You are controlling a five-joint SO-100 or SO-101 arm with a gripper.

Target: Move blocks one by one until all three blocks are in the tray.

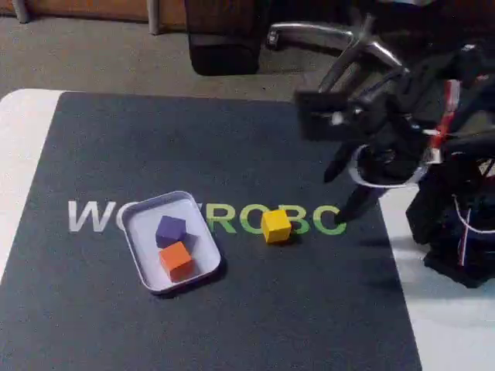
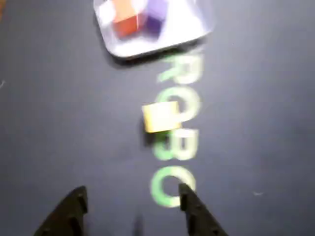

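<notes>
The dark mat [image 1: 232,309] covers the tabletop. On it sits the tray [image 1: 141,263], holding the purple block [image 1: 170,229] and orange block [image 1: 176,259]. The pincer [image 2: 133,199] hangs with jaws apart, empty. The yellow block [image 1: 276,226] lies on the mat beside the tray; it looks light and stiff, best pinched across flat opposite sides.

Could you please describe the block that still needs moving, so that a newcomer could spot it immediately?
In the fixed view, find the dark mat with its large white and green lettering. The yellow block sits on the green letters, right of the tray. It alone lies outside the tray; the purple block and orange block are inside.
</notes>
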